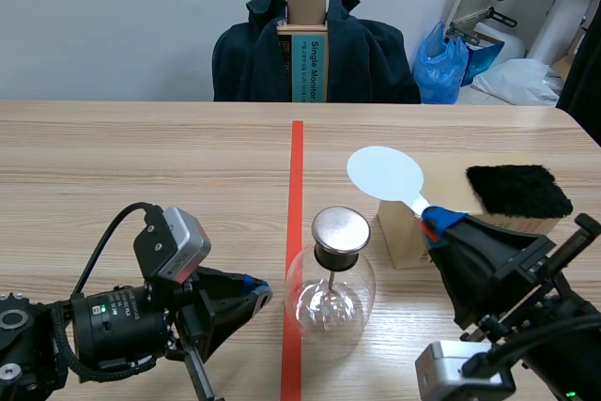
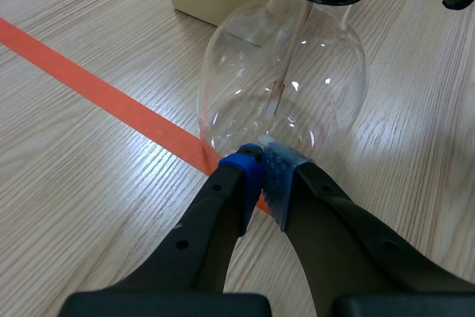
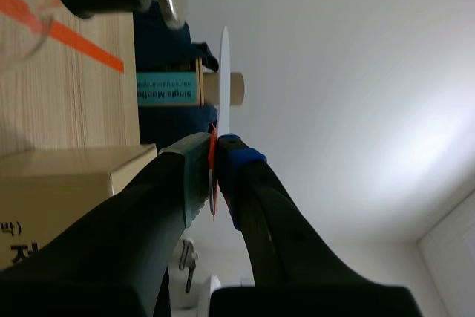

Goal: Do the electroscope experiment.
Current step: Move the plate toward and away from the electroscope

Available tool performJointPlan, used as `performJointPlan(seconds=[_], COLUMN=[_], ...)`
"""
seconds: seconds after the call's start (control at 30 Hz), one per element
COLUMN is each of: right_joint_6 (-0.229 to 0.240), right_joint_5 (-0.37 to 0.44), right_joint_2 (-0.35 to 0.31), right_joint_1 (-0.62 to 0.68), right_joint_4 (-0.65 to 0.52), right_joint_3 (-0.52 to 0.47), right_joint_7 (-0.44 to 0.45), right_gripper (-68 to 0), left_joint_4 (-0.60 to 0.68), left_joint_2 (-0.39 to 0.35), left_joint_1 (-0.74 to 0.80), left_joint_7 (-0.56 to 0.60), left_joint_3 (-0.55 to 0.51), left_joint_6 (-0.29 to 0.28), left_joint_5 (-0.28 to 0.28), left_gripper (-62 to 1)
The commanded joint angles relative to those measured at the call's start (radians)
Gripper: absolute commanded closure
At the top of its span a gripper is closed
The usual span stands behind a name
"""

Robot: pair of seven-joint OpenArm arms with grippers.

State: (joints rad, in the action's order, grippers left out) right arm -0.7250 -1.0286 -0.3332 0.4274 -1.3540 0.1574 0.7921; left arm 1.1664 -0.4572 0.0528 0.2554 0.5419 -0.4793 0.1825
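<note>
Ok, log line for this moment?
left hand: shut, tips at electroscope base | right hand: shut on white paddle | black fur: on box

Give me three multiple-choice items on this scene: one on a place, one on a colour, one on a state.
1. Where does the fur lie, relative to the box?
A. beside it
B. on top of it
C. under it

2. What colour is the paddle?
A. white
B. black
C. orange

3. How does the right gripper stand?
A. open
B. shut on nothing
C. shut on the paddle

Answers:
1 B: the scene view shows the fur resting on the box's top face.
2 A: the round blade shows pale white against the wooden table.
3 C: in the right wrist view the paddle's handle is pinched between the two pads.
</note>
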Motion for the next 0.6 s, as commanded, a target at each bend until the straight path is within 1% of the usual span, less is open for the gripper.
performJointPlan(seconds=[0.0, 0.13, 0.23, 0.37, 0.47, 0.57], right_joint_6=[-0.014, -0.014, -0.014, 0.014, 0.016, 0.016], right_joint_5=[0.011, 0.011, 0.011, 0.011, 0.011, 0.011], right_joint_2=[-0.013, -0.013, -0.013, -0.013, -0.013, -0.013], right_joint_1=[-0.006, -0.006, -0.006, -0.006, -0.006, -0.006], right_joint_4=[-0.023, -0.023, -0.023, -0.023, -0.023, -0.023], right_joint_3=[-0.008, -0.008, -0.008, -0.008, -0.008, -0.008], right_joint_7=[0.035, 0.145, 0.202, 0.256, 0.288, 0.3], right_gripper=[-0.8, -0.8, -0.8, -0.8, -0.8, -0.8], left_joint_4=[0.019, 0.019, 0.019, 0.019, 0.019, 0.019], left_joint_2=[0.0, 0.0, 0.0, 0.0, 0.0, 0.0], left_joint_1=[0.0, 0.0, 0.0, 0.0, 0.0, 0.0], left_joint_7=[0.01, 0.01, 0.01, 0.01, 0.01, 0.01], left_joint_3=[-0.004, -0.004, -0.004, -0.004, -0.004, -0.004], left_joint_6=[-0.003, -0.003, -0.003, -0.003, -0.003, -0.003], left_joint_5=[0.006, 0.006, 0.006, 0.006, 0.006, 0.006], left_gripper=[-2.7, -2.7, -2.7, -2.7, -2.7, -2.7])
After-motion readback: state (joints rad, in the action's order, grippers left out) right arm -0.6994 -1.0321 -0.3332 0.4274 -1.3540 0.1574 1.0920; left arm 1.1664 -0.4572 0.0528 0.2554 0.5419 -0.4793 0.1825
